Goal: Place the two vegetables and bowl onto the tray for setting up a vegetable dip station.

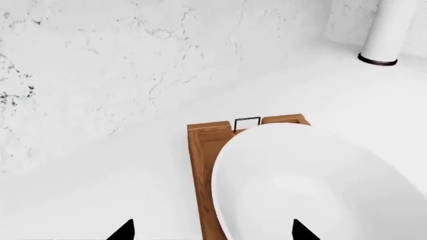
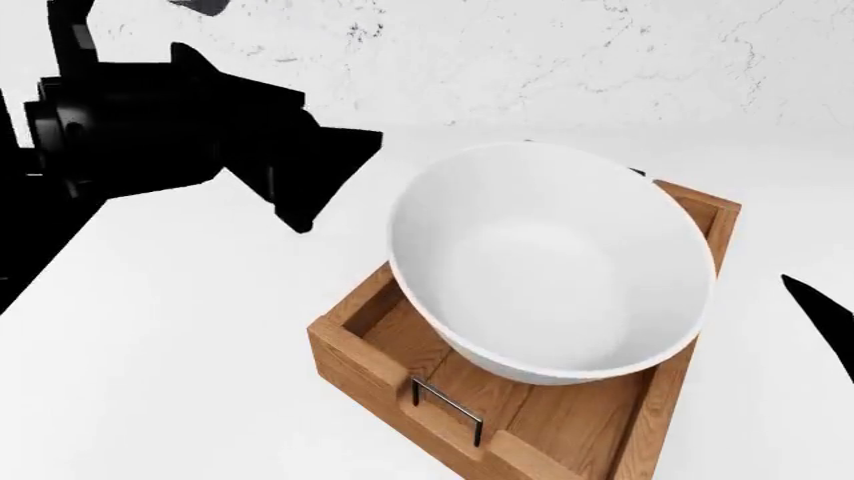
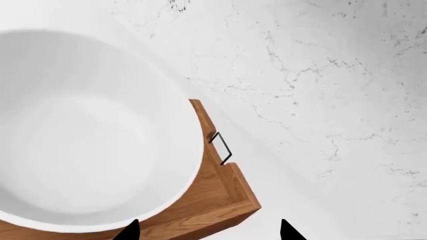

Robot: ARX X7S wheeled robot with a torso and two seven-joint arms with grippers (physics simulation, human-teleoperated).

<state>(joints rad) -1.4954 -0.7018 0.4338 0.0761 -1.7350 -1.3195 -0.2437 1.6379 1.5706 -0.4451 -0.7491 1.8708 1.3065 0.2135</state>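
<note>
The large white bowl point(image 2: 547, 270) rests tilted in the brown wooden tray point(image 2: 374, 350), covering most of it. The two vegetables are hidden in every view. My left gripper point(image 1: 213, 232) hovers open above the tray's long side point(image 1: 203, 160) and the bowl's rim point(image 1: 313, 185), holding nothing. Over a corner of the tray point(image 3: 213, 195), beside the bowl point(image 3: 87, 135), my right gripper point(image 3: 209, 232) is also open and empty. In the head view the left arm point(image 2: 174, 120) shows as a black mass at the upper left, and a right fingertip point(image 2: 817, 300) shows at the right edge.
Wire handles sit at the tray's ends point(image 2: 447, 405) point(image 1: 247, 122) point(image 3: 221, 145). A white cylinder with a black base ring point(image 1: 387, 30) stands on the white counter beyond the tray. A white marble wall point(image 2: 534, 60) runs behind the counter.
</note>
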